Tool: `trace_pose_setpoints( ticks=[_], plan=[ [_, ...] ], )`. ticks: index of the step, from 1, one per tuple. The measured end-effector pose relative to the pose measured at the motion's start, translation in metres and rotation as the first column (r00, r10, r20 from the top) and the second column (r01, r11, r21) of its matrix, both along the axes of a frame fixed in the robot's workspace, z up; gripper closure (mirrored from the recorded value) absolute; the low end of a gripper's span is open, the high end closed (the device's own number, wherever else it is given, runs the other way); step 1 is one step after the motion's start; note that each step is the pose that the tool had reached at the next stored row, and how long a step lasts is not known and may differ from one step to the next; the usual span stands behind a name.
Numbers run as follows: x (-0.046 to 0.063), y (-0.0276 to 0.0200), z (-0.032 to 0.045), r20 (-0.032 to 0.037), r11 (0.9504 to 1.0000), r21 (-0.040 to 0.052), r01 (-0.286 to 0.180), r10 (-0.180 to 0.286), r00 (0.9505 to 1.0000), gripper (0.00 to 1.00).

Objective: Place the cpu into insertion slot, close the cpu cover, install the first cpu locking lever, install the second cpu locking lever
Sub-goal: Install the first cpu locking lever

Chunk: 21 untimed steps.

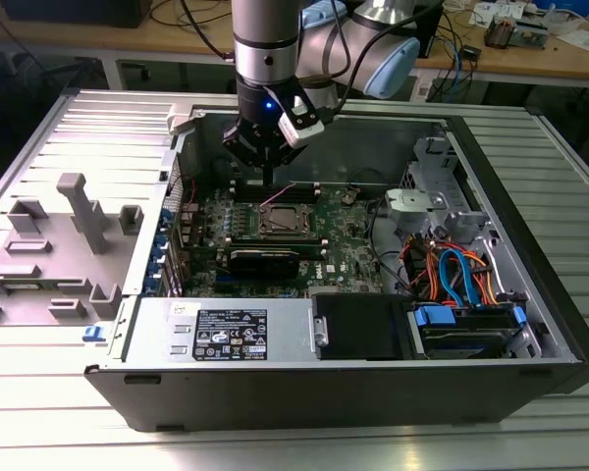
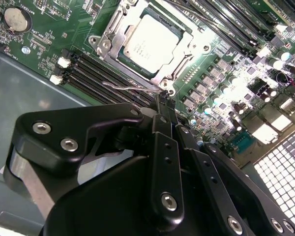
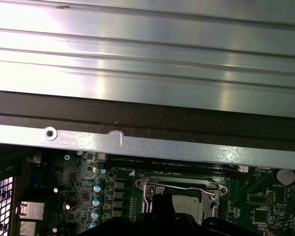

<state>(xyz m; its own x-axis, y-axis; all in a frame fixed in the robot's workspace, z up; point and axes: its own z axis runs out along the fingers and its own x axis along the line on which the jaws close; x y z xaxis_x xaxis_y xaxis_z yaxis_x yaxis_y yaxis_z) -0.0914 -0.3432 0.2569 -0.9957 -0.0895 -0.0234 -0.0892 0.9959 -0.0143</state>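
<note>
The cpu (image 2: 150,42) lies flat in the insertion slot (image 1: 290,218), its silvery top facing up. The cpu cover (image 2: 110,42) is down around it as a metal frame. A thin wire locking lever (image 2: 130,87) runs along the slot's edge, between the slot and the memory slots, and its free end is clear of my fingertips. My gripper (image 2: 162,101) is shut, its black fingers pressed together clear of that lever end; the wire is not pinched. In the exterior view the gripper (image 1: 268,179) hangs just behind the slot. The first wrist view shows the slot (image 3: 179,191) beyond the gripper (image 3: 162,206).
Long black memory slots (image 2: 101,73) run right beside the lever. A black drive box (image 1: 358,326), coloured cables (image 1: 452,275) and a labelled metal box (image 1: 226,334) fill the open case's front. Its rear wall (image 3: 137,142) is close behind. Grey plastic shapes (image 1: 79,211) stand outside, at the exterior view's left.
</note>
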Motion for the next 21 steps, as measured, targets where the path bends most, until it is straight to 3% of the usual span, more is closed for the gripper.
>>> trace_pose_setpoints(
  ticks=[11, 21],
  plan=[
    [0.0001, 0.0000, -0.0001, -0.0001, 1.0000, -0.0001, 0.000, 0.000, 1.0000, 0.89],
    [0.0069, 0.0017, -0.0047, 0.0000, 1.0000, -0.0010, 0.000, 0.000, 1.0000, 0.89]
  ],
)
